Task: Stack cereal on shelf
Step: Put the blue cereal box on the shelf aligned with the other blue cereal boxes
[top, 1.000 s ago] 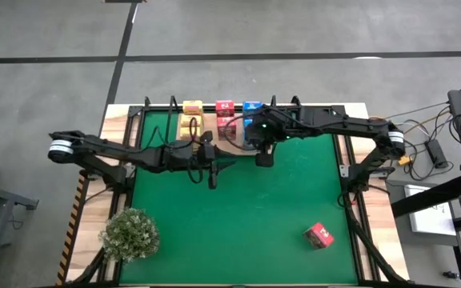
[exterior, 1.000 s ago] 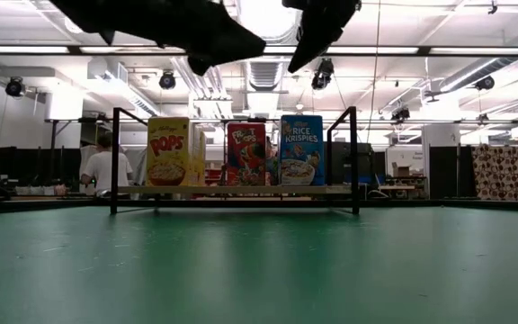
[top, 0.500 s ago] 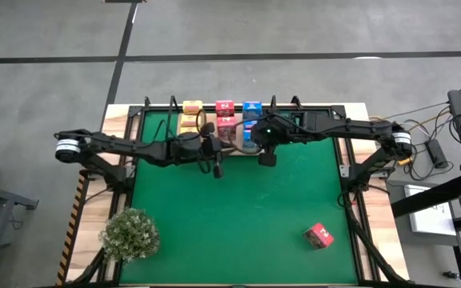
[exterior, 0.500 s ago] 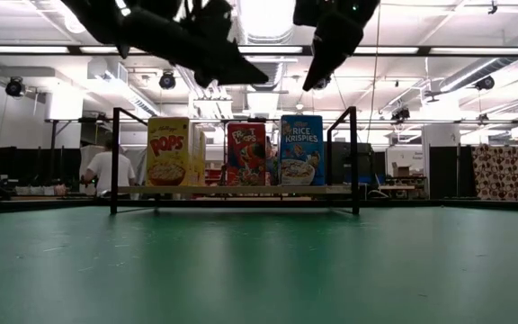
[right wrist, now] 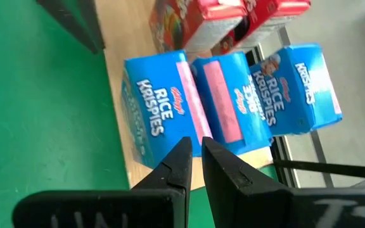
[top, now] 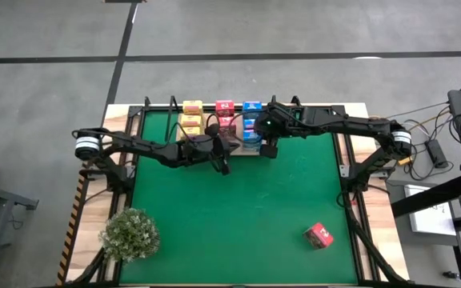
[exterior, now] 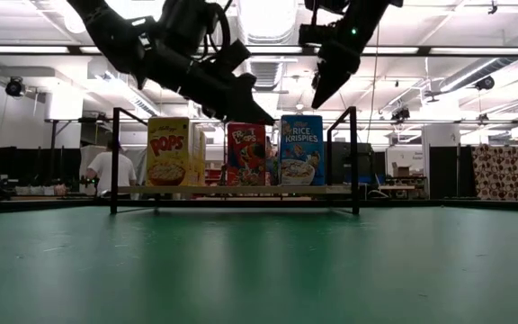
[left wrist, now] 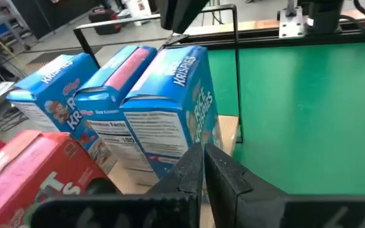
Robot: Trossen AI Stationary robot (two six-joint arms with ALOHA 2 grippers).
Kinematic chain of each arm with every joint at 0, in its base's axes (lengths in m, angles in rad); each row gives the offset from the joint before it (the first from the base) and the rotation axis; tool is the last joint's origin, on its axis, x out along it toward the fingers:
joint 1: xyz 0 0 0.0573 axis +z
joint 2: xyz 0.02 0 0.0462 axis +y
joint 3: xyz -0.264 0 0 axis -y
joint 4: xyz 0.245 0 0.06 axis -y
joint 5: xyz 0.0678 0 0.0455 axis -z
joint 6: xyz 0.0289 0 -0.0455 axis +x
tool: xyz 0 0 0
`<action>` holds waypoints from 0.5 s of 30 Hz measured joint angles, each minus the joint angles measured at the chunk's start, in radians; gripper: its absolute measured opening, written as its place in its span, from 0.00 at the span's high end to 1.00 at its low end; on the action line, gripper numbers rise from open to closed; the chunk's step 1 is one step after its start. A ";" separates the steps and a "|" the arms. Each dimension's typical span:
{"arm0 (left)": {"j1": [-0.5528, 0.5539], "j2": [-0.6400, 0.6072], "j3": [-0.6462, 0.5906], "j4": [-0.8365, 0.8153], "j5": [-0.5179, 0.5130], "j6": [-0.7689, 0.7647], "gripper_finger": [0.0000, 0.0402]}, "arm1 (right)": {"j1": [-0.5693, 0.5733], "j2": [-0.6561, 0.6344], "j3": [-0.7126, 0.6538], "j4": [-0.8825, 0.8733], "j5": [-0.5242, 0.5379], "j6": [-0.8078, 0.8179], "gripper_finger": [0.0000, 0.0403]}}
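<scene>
The left gripper hovers by the shelf's front edge, fingers pressed together, empty. The right gripper hangs before the blue cereal cartons, fingers shut, holding nothing. Open green mat lies in front. Only the high view shows the stray red carton near the table's right front.

Grey concrete floor around the table, dark seam lines across it. Ceiling strip lights and ducts overhead. A person stands behind a far desk.
</scene>
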 joint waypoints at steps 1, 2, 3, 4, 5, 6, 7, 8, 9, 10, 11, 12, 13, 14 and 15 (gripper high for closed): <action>0.003 0.010 0.000 0.012 0.000 0.000 1.00 | -0.004 0.000 -0.003 0.000 0.000 0.000 0.93; 0.007 0.017 0.000 0.025 0.000 0.000 1.00 | -0.007 0.000 -0.006 0.000 -0.001 0.000 0.93; 0.012 0.023 0.000 0.028 0.000 0.000 1.00 | -0.008 0.000 -0.009 0.000 -0.002 0.000 0.93; 0.016 0.029 0.000 0.033 0.000 0.000 1.00 | -0.008 0.000 -0.011 0.000 -0.002 0.000 0.93; 0.019 0.037 0.000 0.043 0.000 -0.001 1.00 | -0.008 0.000 -0.014 0.002 -0.002 -0.001 0.93; 0.023 0.041 0.000 0.047 0.000 -0.002 1.00 | -0.008 0.000 -0.017 0.004 -0.002 -0.001 0.93; 0.026 0.046 0.000 0.046 0.000 -0.003 1.00 | -0.008 0.000 -0.019 0.005 -0.003 0.000 0.93; 0.029 0.051 0.000 0.050 0.000 -0.004 1.00 | -0.008 0.000 -0.023 0.007 -0.003 0.000 0.93; 0.032 0.056 0.000 0.056 0.000 -0.005 1.00 | -0.008 0.000 -0.027 0.009 -0.003 0.000 0.93; 0.035 0.061 0.000 0.061 0.000 -0.007 1.00 | -0.008 0.000 -0.032 0.009 -0.003 0.000 0.93; 0.037 0.067 0.000 0.072 0.000 -0.007 1.00 | -0.008 0.000 -0.037 0.009 -0.003 0.000 0.93; 0.038 0.074 0.000 0.085 0.000 -0.007 1.00 | -0.008 0.000 -0.041 0.009 -0.003 0.002 0.93; 0.038 0.082 0.000 0.099 0.000 -0.007 1.00 | -0.008 0.000 -0.043 0.010 -0.003 0.006 0.93; 0.039 0.090 0.000 0.113 0.000 -0.003 1.00 | -0.008 0.000 -0.046 0.011 -0.003 0.009 0.93; 0.039 0.098 0.000 0.118 0.000 -0.002 1.00 | -0.008 0.000 -0.048 0.011 -0.003 0.013 0.93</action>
